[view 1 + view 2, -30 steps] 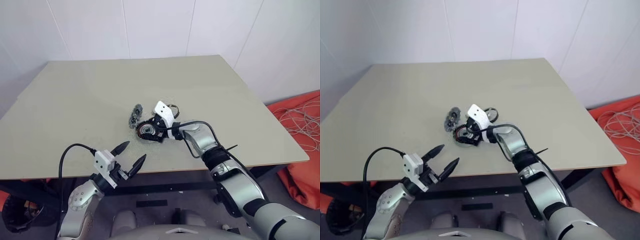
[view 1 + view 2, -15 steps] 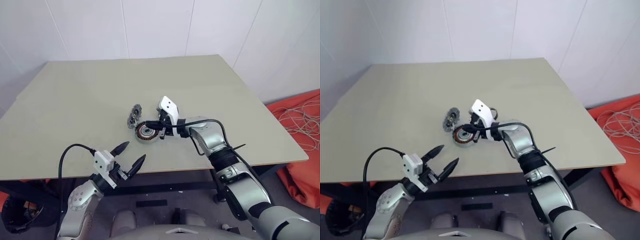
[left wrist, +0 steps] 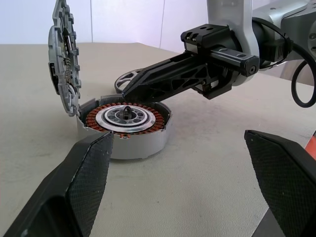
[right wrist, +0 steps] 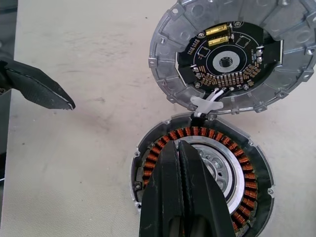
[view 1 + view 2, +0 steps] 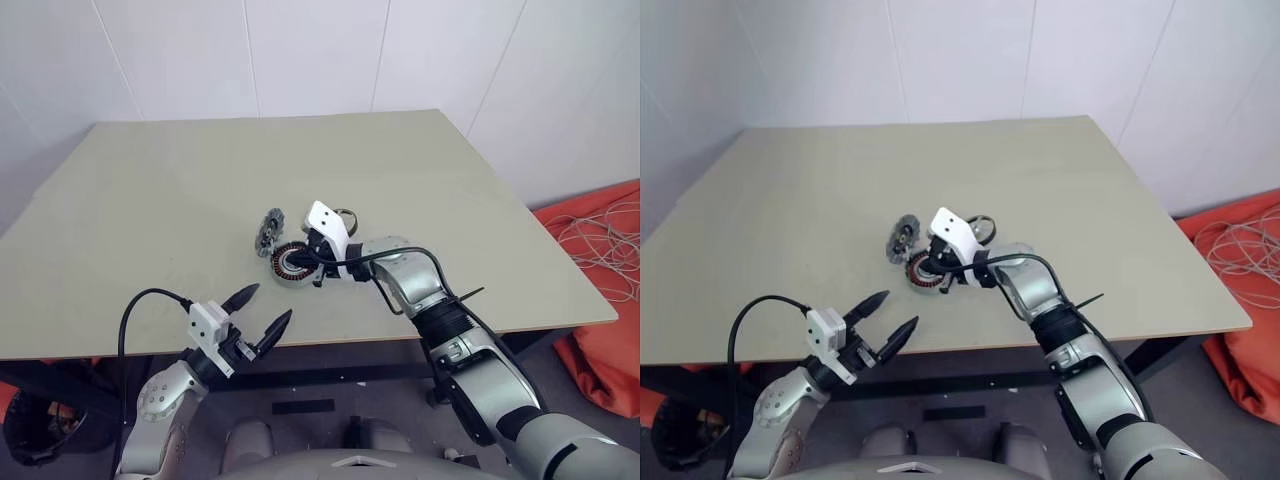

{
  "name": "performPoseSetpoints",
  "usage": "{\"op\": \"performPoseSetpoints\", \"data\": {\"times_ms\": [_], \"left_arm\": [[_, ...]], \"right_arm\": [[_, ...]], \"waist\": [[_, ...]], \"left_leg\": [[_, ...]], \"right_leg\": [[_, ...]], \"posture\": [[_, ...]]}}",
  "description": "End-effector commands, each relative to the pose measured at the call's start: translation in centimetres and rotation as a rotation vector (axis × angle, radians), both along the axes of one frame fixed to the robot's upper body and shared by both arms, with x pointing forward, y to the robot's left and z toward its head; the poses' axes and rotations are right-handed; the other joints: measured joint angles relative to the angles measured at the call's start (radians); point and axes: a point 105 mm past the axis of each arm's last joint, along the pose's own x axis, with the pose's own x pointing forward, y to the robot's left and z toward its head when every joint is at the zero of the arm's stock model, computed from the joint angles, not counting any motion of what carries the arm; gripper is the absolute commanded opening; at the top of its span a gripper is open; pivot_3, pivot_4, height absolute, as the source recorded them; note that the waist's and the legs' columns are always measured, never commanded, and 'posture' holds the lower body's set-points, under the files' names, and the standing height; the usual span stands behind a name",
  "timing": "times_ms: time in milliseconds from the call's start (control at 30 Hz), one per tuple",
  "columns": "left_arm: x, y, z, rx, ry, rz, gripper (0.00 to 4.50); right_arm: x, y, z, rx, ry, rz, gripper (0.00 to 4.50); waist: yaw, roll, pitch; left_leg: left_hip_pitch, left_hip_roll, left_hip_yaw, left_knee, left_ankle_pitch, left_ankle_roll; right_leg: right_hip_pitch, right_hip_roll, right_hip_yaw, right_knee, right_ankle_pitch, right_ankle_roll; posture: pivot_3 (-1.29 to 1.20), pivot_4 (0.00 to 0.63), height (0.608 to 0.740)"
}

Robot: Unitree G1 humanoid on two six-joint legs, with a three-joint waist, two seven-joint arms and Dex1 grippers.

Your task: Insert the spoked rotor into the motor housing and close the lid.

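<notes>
Right gripper (image 4: 180, 197): fingers pressed together, holding nothing, over the motor housing (image 4: 247, 173), frame centre.
Left gripper (image 5: 262, 311): fingers spread wide, empty, lower left at the table's (image 5: 150, 200) near edge.
Motor housing: coppery windings ringing a silver centre.
Lid (image 4: 232, 54): notched silver disc, tilted up beside the housing; the right wrist view shows its circuit board.
Spoked rotor (image 3: 129, 79): behind the housing, partly hidden.
Open room: bare tabletop all around.

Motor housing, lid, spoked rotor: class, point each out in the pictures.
motor housing (image 3: 129, 118), left wrist view, silver centre.
lid (image 4: 232, 57), right wrist view, dark inner face.
spoked rotor (image 3: 127, 79), left wrist view, visible rim.
</notes>
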Motion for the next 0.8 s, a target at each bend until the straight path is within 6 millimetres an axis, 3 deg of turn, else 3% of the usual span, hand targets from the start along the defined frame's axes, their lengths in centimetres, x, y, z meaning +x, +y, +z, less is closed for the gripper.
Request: {"op": "performPoseSetpoints", "data": {"times_ms": [33, 800], "left_arm": [[0.1, -0.3, 1.2, -0.006, -0.05, -0.008, 4.5], [0.2, -0.2, 1.5, -0.009, -0.045, -0.007, 4.5]], "right_arm": [[0.5, 0.2, 0.4, 0.011, -0.028, -0.019, 0.03], [1.8, -0.2, -0.2, 0.01, -0.024, -0.07, 0.03]], "waist": [[0.0, 0.0, 0.0], [0.0, 0.0, 0.0]], "left_leg": [[0.0, 0.0, 0.0, 0.0, 0.0, 0.0], [0.0, 0.0, 0.0, 0.0, 0.0, 0.0]], "right_leg": [[0.0, 0.0, 0.0, 0.0, 0.0, 0.0], [0.0, 0.0, 0.0, 0.0, 0.0, -0.001]], "posture": [[0.0, 0.0, 0.74], [0.0, 0.0, 0.74]]}}
